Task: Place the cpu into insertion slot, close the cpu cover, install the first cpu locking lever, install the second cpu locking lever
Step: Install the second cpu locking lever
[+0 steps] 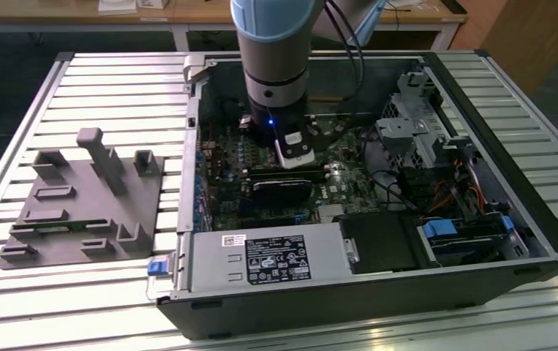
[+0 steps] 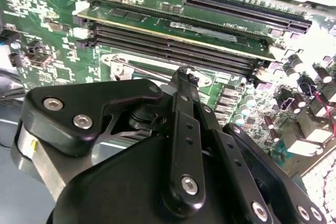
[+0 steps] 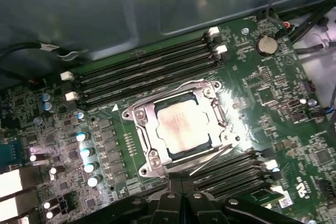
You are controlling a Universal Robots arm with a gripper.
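Note:
In the first wrist view the cpu (image 3: 181,124), a square chip with a dull silver top, lies in the insertion slot (image 3: 152,157) on the green board. The cpu cover (image 3: 142,115), a silvery frame, lies flat around it. One thin wire locking lever (image 3: 210,161) stands out at an angle from the socket's side nearest my gripper. A second lever (image 3: 176,84) runs along the opposite side. My gripper (image 3: 181,201) sits just off the socket, fingers pressed together and empty. In the second wrist view the gripper (image 2: 184,76) hovers close above the board.
The arm (image 1: 273,80) reaches down into an open computer case (image 1: 542,241) on a slatted table. Long black memory slots (image 3: 142,72) flank the socket on both sides. A power supply (image 1: 259,257) and drive cage (image 1: 425,124) crowd the case. A grey fixture (image 1: 83,197) stands outside at the exterior view's left.

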